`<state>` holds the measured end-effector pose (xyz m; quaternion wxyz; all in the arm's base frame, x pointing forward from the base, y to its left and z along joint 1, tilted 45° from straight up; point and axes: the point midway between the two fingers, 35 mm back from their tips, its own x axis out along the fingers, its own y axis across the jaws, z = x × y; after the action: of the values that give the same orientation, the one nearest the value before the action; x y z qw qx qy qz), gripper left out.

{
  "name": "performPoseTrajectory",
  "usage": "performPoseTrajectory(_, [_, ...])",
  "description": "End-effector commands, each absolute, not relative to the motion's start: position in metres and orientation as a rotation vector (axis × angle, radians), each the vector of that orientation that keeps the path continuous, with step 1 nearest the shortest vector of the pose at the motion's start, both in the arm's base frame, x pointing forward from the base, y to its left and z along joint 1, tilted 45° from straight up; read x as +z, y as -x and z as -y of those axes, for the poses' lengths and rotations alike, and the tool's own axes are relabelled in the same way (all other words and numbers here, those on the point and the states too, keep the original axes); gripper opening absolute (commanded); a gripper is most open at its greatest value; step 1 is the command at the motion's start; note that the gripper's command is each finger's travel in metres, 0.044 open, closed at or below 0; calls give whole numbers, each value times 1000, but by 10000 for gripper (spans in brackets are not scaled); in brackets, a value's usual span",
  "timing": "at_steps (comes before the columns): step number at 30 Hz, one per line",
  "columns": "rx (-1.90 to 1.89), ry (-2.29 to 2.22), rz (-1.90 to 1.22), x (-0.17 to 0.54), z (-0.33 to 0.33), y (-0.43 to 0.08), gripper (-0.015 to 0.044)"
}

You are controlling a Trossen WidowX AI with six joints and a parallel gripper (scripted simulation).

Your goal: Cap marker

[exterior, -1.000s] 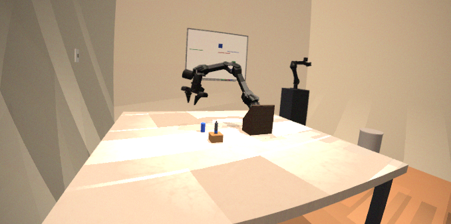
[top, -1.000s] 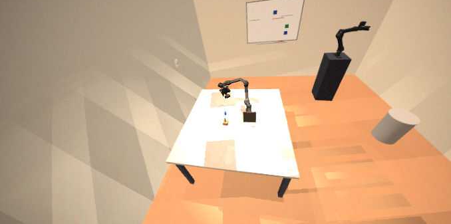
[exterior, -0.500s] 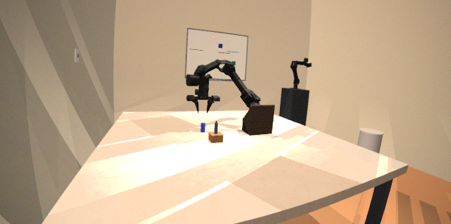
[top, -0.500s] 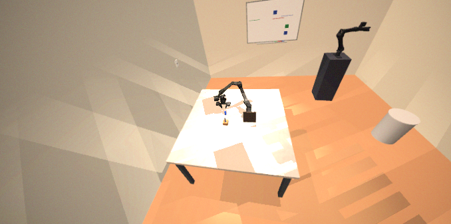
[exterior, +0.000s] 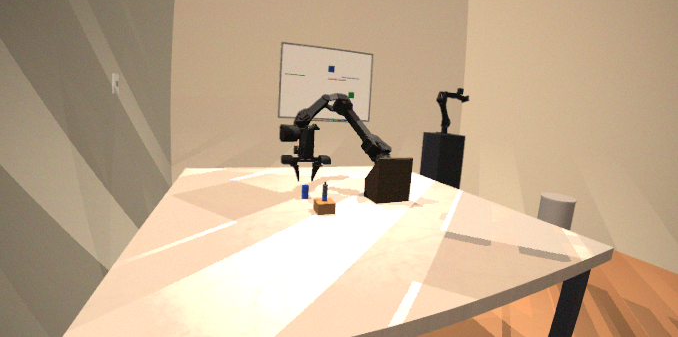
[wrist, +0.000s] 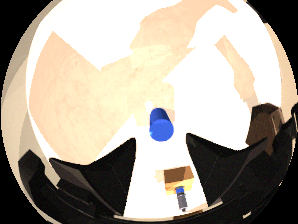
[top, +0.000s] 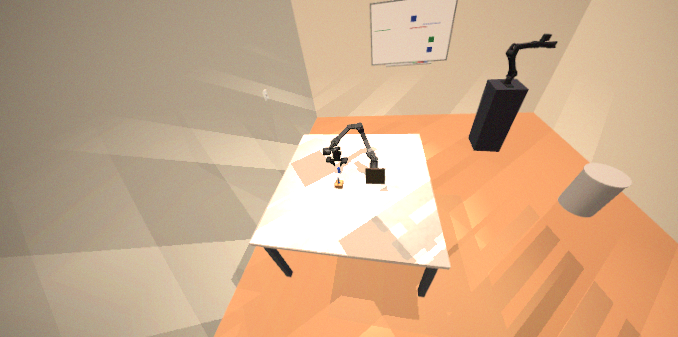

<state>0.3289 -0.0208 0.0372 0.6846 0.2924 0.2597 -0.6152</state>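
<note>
Gripper (top: 337, 165) (exterior: 305, 180) (wrist: 161, 140): mine, released, fingers apart and pointing down, nothing between them.
Cap (top: 338, 170) (exterior: 305, 191) (wrist: 161, 126): upright on the table (top: 300, 220) (exterior: 320, 275) (wrist: 85, 110), left of the holder block (top: 339, 184) (exterior: 324, 206) (wrist: 178, 176) in my exterior view, below my fingertips.
Marker (top: 338, 180) (exterior: 325, 191) (wrist: 182, 200): upright in the block, uncapped.
Wrist view: shows me the cap's round top, which the exterior view gives only side-on.
Exterior view: shows my fingers' height above the cap; far whiteboard (top: 414, 30) (exterior: 305, 80) too, outside the wrist view.
</note>
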Motion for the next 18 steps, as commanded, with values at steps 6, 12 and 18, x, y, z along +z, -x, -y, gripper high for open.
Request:
performPoseTrajectory(6, [-1378,-646,-581,27,30,-330,244])
performPoseTrajectory(12, [-1378,-646,-581,20,37,-331,244])
performPoseTrajectory(18, [-1378,-645,-581,14,44,-332,244])
